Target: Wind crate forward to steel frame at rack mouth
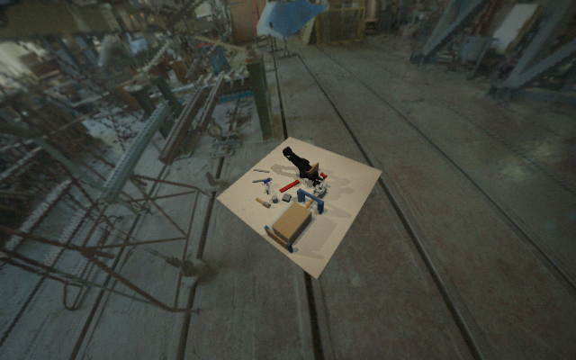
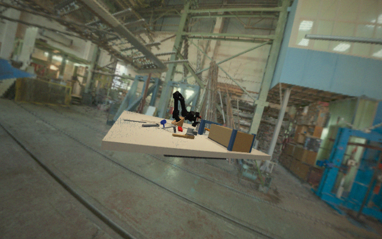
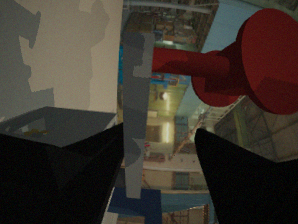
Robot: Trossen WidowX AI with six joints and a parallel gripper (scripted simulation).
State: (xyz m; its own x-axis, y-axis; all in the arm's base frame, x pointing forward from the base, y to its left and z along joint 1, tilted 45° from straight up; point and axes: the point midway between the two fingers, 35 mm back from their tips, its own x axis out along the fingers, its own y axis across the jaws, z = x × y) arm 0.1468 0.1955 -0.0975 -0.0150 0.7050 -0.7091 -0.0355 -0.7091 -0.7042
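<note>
My gripper (image 1: 320, 181) (image 2: 196, 123) (image 3: 162, 131) is partly open over the hand winch (image 1: 319, 190) (image 3: 57, 125), with nothing gripped. The handle's grey crank arm (image 3: 136, 110) lies beside the left finger in the wrist view, and its red knob (image 1: 323, 175) (image 3: 272, 60) points away from the bench. Whether the square key sits in the hole is hidden. The brown crate (image 1: 292, 220) (image 2: 220, 135) sits flat behind the blue steel frame (image 1: 320, 207) (image 2: 202, 126) (image 3: 135, 201). An orange strap (image 1: 310, 204) shows in a gap between crate and frame.
A red bar (image 1: 289, 185), a blue-headed tool (image 1: 267, 180) (image 2: 163, 122), a wooden-handled tool (image 1: 263, 202) (image 2: 182, 136) and a grey block (image 1: 286, 197) lie on the bench beside the rack. A tan wooden piece (image 1: 314, 168) (image 2: 178, 122) stands close to the arm.
</note>
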